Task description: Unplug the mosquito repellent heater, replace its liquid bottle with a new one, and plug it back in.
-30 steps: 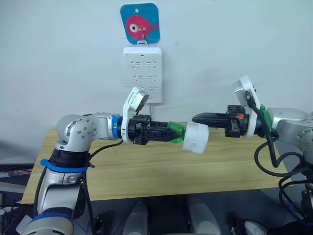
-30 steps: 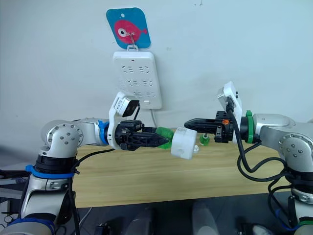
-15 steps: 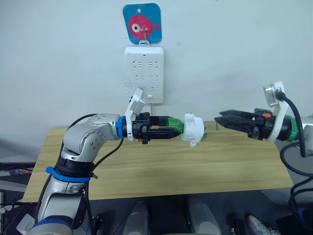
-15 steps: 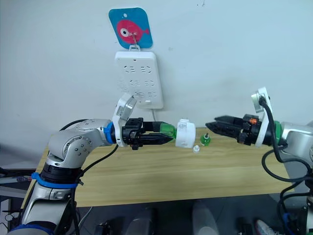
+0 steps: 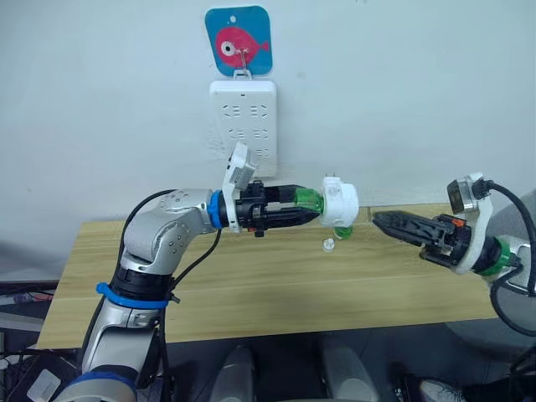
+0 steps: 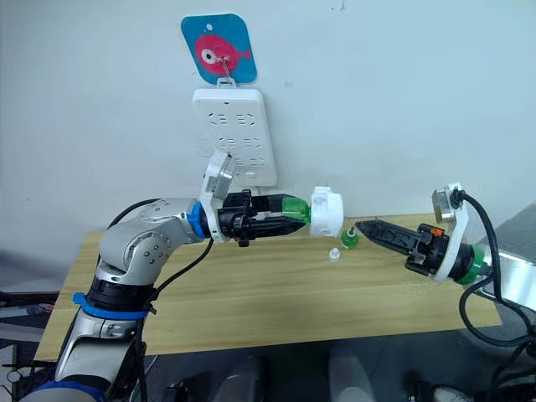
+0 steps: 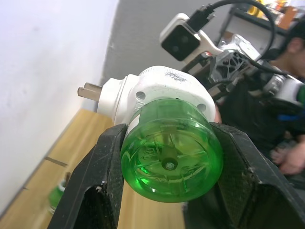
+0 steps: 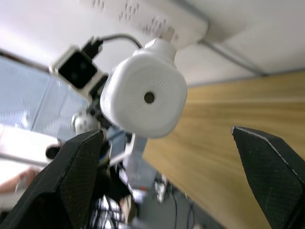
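While the left gripper (image 5: 308, 209) pinches a translucent green round bottle (image 5: 308, 201) screwed into the small rounded white plastic heater (image 5: 341, 201), both hang above the pale wooden worktop (image 5: 251, 285) below the white wall power strip (image 5: 244, 117). A second green bottle (image 6: 350, 239) (capless) stands beside a small white cap (image 6: 334, 254). From the right wrist, the right gripper (image 8: 181, 181) is spread wide, facing the heater's vent hole (image 8: 149, 98).

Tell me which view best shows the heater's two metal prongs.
The left wrist view: the prongs jut sideways from the mosquito repellent heater, clear against the wall. The eye views show them small atop the heater. The right wrist view shows the vent face, with the prongs just peeking above it.
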Controlling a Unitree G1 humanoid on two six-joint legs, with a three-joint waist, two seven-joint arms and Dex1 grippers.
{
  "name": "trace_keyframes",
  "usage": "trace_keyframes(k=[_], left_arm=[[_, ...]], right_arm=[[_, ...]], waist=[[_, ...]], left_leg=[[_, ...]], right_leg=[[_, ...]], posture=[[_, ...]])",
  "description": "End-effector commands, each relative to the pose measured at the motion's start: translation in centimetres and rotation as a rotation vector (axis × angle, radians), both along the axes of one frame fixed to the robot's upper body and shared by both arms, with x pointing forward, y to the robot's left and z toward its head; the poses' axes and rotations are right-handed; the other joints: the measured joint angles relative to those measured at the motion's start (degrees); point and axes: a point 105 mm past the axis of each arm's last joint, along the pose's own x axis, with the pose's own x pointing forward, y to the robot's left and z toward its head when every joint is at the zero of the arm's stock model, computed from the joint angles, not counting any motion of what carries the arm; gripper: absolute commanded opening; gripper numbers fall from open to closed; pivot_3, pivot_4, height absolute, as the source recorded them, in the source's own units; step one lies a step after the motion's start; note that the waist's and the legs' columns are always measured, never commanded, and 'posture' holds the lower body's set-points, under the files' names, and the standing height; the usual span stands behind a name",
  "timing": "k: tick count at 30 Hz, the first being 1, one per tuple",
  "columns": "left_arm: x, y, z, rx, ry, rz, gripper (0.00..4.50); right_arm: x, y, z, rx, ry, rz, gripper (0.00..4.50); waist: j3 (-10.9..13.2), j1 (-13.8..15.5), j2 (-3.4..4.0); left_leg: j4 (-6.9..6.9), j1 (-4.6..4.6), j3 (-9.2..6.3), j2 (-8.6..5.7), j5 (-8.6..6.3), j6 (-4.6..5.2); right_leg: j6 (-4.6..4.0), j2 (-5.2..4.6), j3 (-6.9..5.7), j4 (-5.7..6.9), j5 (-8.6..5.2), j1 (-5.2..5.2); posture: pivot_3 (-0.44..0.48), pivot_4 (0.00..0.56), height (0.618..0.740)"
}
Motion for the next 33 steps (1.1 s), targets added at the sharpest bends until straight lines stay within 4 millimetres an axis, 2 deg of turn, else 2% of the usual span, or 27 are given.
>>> trace_keyframes(k=[1,7,19,33], left_arm=[[0.2,-0.1,1.1,-0.047,-0.06,0.055,2.3],[0.9,-0.8,1.0,-0.094,-0.019,0.132,2.3],[1.6,-1.6,1.4,-0.164,-0.017,0.214,2.3],[1.1,-2.3,1.3,-0.199,-0.016,0.227,2.3]], right_arm=[[-0.1,1.0,1.4,0.043,-0.065,-0.085,4.5],[-0.2,2.7,1.8,0.1,-0.061,-0.202,4.5],[1.5,3.8,2.4,0.204,0.056,-0.409,4.5],[3.1,5.8,3.8,0.364,0.064,-0.483,4.5]], waist=[[-0.01,-0.07,0.02],[-0.01,-0.15,0.02],[-0.02,-0.23,0.04],[-0.06,-0.28,0.09]], left_leg=[[0.0,0.0,0.0,0.0,0.0,0.0],[0.0,0.01,-0.05,0.05,0.07,-0.12],[-0.01,0.03,-0.04,0.01,0.09,-0.16],[-0.03,0.04,-0.05,0.01,0.1,-0.18]], right_leg=[[0.0,0.0,0.0,0.0,0.0,-0.01],[0.0,-0.01,0.01,0.01,0.0,-0.01],[0.0,0.01,0.01,0.02,0.0,-0.01],[0.0,0.02,0.01,0.05,0.0,-0.03]], posture=[[-0.139,0.203,0.74],[-0.14,0.205,0.74],[-0.141,0.2,0.74],[-0.136,0.194,0.74]])
